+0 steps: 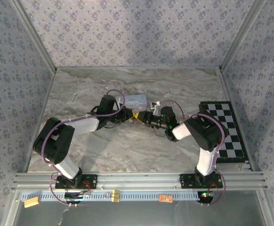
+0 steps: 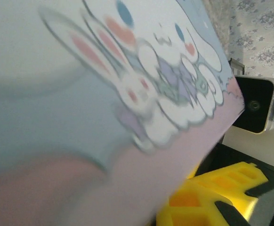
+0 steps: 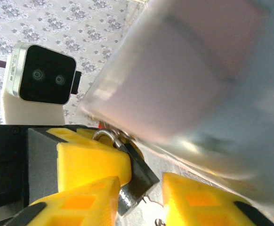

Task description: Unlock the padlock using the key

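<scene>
Grey marble-look tabletop [image 1: 127, 150] spreads under the left gripper [image 1: 134, 114] & right gripper [image 1: 145, 118], floral grey wallpaper walls [image 1: 137, 33] stand beyond & to both sides w/ alu. corner posts [image 1: 33, 35], a b/w checkerboard mat [image 1: 229, 134] lies right of the right gripper, lighting soft, even.

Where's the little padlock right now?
In the right wrist view it is low, left of centre: the padlock sits just under the pastel tin, beside yellow fingers.

The tin box [image 1: 136, 100] sits at the middle of the table [image 1: 104, 146], with the padlock [image 3: 134, 174] just beside it. The checkerboard mat [image 1: 226, 129] lies well apart, at the table's right edge.
</scene>
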You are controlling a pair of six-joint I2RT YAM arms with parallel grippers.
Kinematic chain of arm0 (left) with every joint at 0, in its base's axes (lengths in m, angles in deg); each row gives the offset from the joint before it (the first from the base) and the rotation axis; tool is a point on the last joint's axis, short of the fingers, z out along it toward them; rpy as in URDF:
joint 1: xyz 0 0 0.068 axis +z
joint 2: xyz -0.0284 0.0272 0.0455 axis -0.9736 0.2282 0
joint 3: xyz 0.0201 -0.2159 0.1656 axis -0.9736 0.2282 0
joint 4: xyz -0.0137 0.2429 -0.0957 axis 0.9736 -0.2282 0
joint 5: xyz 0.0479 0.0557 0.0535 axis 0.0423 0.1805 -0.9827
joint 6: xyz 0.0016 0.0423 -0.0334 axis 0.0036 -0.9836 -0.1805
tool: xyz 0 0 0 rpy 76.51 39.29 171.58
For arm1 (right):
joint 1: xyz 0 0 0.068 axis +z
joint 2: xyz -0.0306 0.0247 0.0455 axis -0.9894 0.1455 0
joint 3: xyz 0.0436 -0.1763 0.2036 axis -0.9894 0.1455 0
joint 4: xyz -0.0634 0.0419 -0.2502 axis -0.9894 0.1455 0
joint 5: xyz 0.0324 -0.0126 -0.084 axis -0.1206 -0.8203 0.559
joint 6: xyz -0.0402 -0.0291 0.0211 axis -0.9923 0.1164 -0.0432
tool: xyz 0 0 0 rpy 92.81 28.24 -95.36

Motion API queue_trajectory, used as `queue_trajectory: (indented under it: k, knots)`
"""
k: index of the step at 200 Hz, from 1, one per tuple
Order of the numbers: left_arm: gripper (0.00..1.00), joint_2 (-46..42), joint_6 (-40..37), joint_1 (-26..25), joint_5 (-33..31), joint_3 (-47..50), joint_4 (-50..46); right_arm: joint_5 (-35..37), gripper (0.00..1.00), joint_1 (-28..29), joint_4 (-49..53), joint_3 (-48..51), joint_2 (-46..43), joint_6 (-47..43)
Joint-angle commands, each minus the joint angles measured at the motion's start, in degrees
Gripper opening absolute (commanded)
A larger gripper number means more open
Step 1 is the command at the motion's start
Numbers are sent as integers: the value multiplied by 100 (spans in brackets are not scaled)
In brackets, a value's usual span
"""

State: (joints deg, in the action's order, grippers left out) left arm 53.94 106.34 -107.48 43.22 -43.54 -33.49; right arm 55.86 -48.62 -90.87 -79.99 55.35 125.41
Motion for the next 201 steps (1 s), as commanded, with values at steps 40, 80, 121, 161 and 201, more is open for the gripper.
queue_trajectory:
  k: [40,80,121,161,201]
  knots:
    - [0,-400,433,145,177,183,10,396,40,13,728,138,-885,-1234]
    - [0,-436,540,213,117,151,-213,1058,38,468,2408,275,-2127,-3659]
    - [0,-411,672,238,98,62,-404,2802,41,1546,3012,445,-2696,-6302]
    - [0,-463,826,268,262,80,-421,2615,44,1642,2053,859,-2434,-6981]
    - [0,-739,697,290,264,63,-801,2894,46,1982,1453,1027,-1998,-7993]
